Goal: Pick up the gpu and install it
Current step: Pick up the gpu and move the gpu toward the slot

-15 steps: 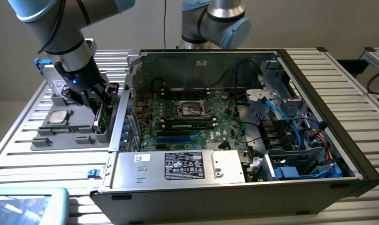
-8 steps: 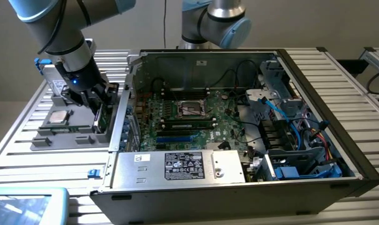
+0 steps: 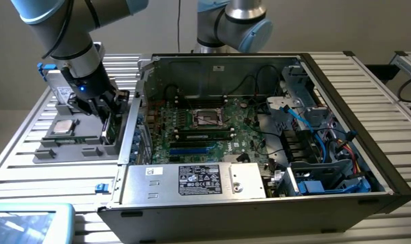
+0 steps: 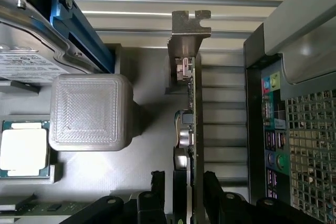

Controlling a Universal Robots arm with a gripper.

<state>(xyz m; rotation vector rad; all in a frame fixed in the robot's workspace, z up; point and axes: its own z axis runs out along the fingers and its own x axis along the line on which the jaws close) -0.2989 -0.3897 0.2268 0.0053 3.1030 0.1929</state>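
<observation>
Green and thin, the gpu (image 4: 192, 106) stood on its edge in the grey tray (image 4: 147, 150) beside the computer case (image 3: 260, 221). The gripper (image 4: 184, 178) held its jaws spread apart, one on each side of the card.

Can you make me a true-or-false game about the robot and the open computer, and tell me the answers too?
1. The computer case is open, so you can see inside. True.
2. The gpu is plugged into the computer. False: it stands on its edge in the grey tray beside the case.
3. The gripper has a finger on each side of the gpu. True.
4. The gripper is squeezed shut on the processor chip. False: the chip lies untouched in the tray, and the gripper is open around the gpu.
</observation>
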